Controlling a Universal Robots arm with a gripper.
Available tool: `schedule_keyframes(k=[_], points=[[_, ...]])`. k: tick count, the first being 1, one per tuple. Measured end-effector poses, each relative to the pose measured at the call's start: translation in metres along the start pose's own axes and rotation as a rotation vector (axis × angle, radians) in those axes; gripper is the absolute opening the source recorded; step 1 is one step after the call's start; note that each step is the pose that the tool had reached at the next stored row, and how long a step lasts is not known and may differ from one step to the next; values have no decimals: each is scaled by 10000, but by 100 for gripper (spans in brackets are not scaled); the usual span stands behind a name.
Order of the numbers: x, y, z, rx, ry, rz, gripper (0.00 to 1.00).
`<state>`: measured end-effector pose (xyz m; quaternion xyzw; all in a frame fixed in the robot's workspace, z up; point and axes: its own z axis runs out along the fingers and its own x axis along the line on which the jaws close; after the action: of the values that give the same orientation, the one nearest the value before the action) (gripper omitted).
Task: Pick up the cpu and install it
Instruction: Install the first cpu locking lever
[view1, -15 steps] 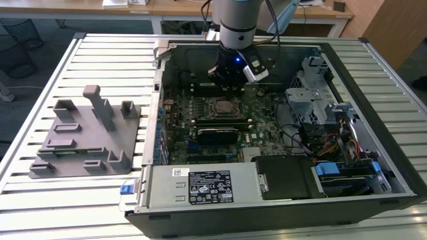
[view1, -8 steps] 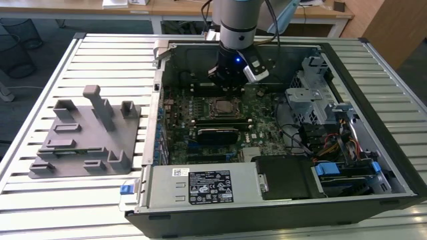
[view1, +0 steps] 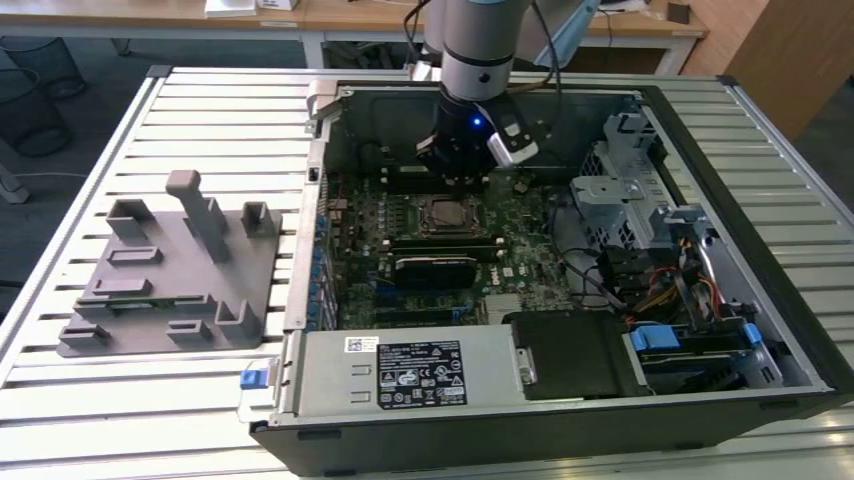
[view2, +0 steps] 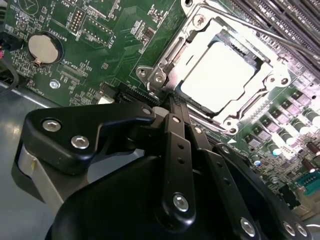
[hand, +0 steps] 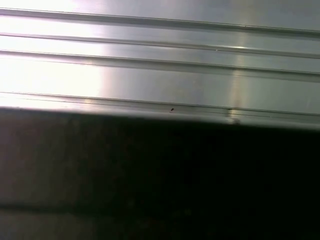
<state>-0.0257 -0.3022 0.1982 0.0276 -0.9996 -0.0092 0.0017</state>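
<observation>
One cpu (view2: 220, 80), silvery-white, seated flat in the motherboard socket (view2: 167, 62) and framed by its metal bracket. Lies just beyond the gripper (view2: 167, 102), whose black fingers (view2: 175, 125) look pressed together and hold nothing, tips by the socket's near corner. No long axis to speak of: square and level on the green motherboard (view2: 100, 35). Stands in the exterior view with the gripper (view1: 461, 175) just above the socket (view1: 447, 212) inside the open computer case (view1: 561, 395), on a ribbed metal table (view1: 174, 390); grey holder tray (view1: 167, 275) well apart toward the exterior view's left.

Glossy silvery metal cpu (view2: 220, 80)
</observation>
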Motion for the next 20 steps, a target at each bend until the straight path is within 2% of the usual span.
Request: schedule_keyframes(k=[7, 13, 15, 20], points=[[-36, -3, 31, 1, 85, 2, 11], [-40, -2, 29, -197, 74, 0, 11], [-43, 3, 10, -232, 59, 0, 11], [-41, 1, -85, -212, 72, 0, 11]])
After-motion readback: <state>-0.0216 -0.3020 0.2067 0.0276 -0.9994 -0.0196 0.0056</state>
